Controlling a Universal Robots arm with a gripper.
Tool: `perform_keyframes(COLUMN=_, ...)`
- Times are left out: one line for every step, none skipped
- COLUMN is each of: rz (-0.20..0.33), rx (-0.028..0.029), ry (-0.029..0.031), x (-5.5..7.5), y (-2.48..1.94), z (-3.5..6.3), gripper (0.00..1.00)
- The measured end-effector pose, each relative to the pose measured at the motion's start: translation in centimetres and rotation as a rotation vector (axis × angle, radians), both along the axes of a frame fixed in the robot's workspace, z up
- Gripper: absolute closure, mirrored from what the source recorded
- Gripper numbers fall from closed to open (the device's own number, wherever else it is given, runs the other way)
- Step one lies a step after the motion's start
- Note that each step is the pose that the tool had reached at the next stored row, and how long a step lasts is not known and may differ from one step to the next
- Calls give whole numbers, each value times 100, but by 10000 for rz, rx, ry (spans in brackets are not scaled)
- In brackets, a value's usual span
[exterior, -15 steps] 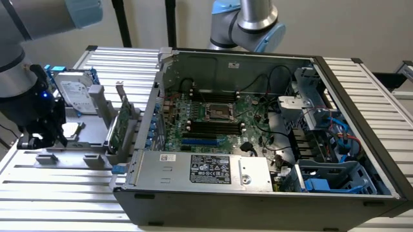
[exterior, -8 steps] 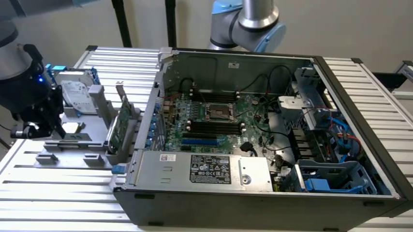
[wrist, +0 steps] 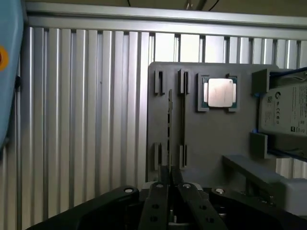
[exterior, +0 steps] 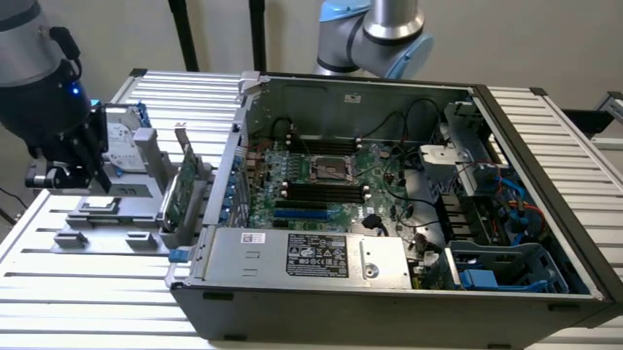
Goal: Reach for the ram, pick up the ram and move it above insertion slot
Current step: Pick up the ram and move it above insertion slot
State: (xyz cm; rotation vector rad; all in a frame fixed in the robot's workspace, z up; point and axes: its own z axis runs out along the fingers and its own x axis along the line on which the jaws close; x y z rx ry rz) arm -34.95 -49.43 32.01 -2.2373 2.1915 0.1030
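1. The ram (wrist: 169, 127) is seen edge-on in the wrist view. It is a long, very thin dark strip with small pale marks along it, on its edge above the grey holder (wrist: 216, 139). Its colour and chips cannot be made out from this angle.
2. It lies straight ahead of the hand (wrist: 169, 184), its near end at the fingertips. Whether they touch it cannot be told.
3. The fingers (wrist: 156, 201) are drawn almost together – only a sliver shows between the tips.
4. An empty slot runs just beside the ram. Further to that side sit a square silver processor (wrist: 219, 92) in its own recess and a labelled drive (wrist: 288, 108) at the holder's edge. On the ram's other side the holder ends, and bare ribbed counter (wrist: 86, 120) gives open room.
5. The exterior view shows the hand (exterior: 60, 177) hanging above the holder (exterior: 117, 211), clear of its surface. Beyond the holder from the hand stands an upright expansion card (exterior: 185, 182), then the wall of the open computer case (exterior: 389, 299) – well apart from the hand.
6. The exterior view also takes in a second arm (exterior: 375, 33) behind the case.
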Motion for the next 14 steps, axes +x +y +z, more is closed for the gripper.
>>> perform_keyframes(rz=-1, rx=-1, ry=5, x=45, y=0, z=46, gripper=87)
perform_keyframes(rz=-1, rx=-2, ry=9, x=90, y=0, z=91, gripper=87)
perform_keyframes(rz=-1, rx=-2, ry=13, x=136, y=0, z=137, gripper=87)
perform_keyframes(rz=1, rx=-2, ry=17, x=184, y=0, z=186, gripper=87)
perform_keyframes(rz=1, rx=0, ry=19, x=229, y=0, z=229, gripper=87)
perform_keyframes(rz=0, rx=-1, ry=24, x=274, y=0, z=275, gripper=87)
perform_keyframes(rz=-1, rx=0, ry=25, x=319, y=0, z=319, gripper=87)
perform_keyframes(rz=-1, rx=0, ry=28, x=364, y=0, z=364, gripper=87)
perform_keyframes(rz=0, rx=-1, ry=31, x=409, y=0, z=409, gripper=87)
perform_keyframes(rz=1, rx=0, ry=33, x=456, y=0, z=456, gripper=87)
perform_keyframes(rz=0, rx=1, ry=35, x=500, y=0, z=500, gripper=87)
perform_keyframes(rz=-1, rx=0, ry=38, x=548, y=0, z=549, gripper=87)
perform_keyframes(rz=-1, rx=2, ry=37, x=594, y=0, z=592, gripper=87)
perform_keyframes(rz=-1, rx=0, ry=41, x=639, y=0, z=633, gripper=87)
